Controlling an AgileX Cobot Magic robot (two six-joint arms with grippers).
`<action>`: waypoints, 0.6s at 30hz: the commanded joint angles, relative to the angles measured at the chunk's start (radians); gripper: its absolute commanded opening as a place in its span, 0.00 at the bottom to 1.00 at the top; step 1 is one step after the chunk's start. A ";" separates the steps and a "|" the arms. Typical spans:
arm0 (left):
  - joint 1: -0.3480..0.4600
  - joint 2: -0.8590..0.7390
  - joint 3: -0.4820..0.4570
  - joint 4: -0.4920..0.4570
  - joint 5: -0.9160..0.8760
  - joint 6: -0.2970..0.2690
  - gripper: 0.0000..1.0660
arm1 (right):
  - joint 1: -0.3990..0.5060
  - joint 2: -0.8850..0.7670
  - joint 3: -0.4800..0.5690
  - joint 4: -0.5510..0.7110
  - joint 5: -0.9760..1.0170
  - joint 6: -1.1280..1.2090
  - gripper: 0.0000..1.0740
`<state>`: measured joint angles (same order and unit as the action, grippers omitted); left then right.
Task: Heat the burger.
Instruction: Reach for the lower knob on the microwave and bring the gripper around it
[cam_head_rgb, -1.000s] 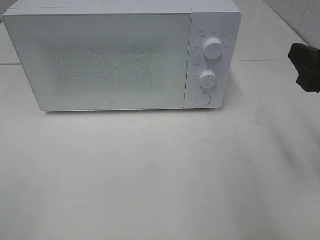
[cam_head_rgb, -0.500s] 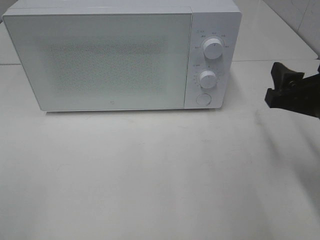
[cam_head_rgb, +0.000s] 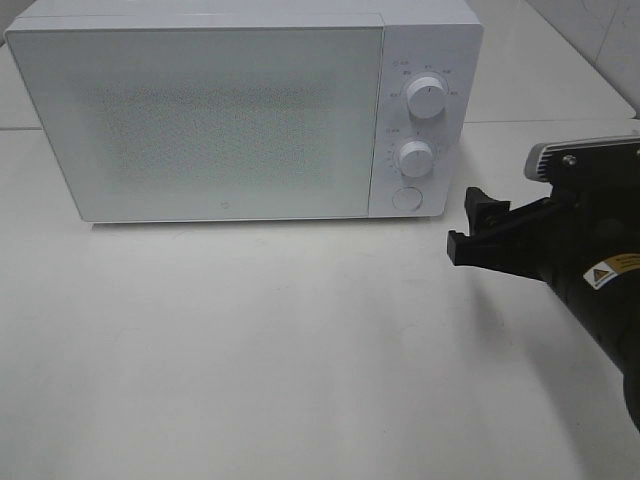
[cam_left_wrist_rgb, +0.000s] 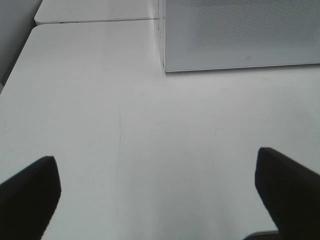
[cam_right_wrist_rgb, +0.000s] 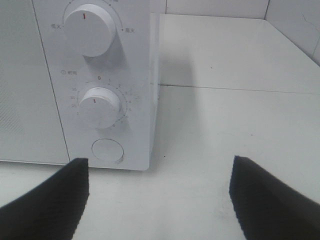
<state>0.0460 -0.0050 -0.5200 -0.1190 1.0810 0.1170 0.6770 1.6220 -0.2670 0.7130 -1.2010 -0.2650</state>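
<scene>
Burger: not in view on any camera. Whether it sits behind the closed door (cam_head_rgb: 200, 120) of the microwave (cam_head_rgb: 430, 40) cannot be told.

Right hand (cam_head_rgb: 466, 222): over the tabletop (cam_head_rgb: 300, 350), just right of the control panel. Its jaws are wide apart and hold nothing. The round button (cam_right_wrist_rgb: 107, 150) lies ahead of it.

Left hand (cam_left_wrist_rgb: 156, 162): likewise spread wide and empty, over the tabletop near the microwave's front left corner.

Judgement: a burger is light, soft and loosely stacked. Take it gently across the bun's sides, low down, so the layers neither crush nor slide.
</scene>
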 joint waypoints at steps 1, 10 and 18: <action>-0.001 -0.018 0.004 -0.002 -0.009 0.000 0.92 | 0.024 0.040 -0.048 0.019 -0.200 0.000 0.70; -0.001 -0.018 0.004 -0.002 -0.009 0.000 0.92 | 0.066 0.090 -0.119 0.148 -0.199 -0.026 0.70; -0.001 -0.018 0.004 -0.002 -0.009 0.000 0.92 | 0.066 0.100 -0.176 0.171 -0.198 -0.026 0.70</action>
<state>0.0460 -0.0050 -0.5200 -0.1190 1.0810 0.1170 0.7410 1.7130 -0.4160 0.8840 -1.2040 -0.2760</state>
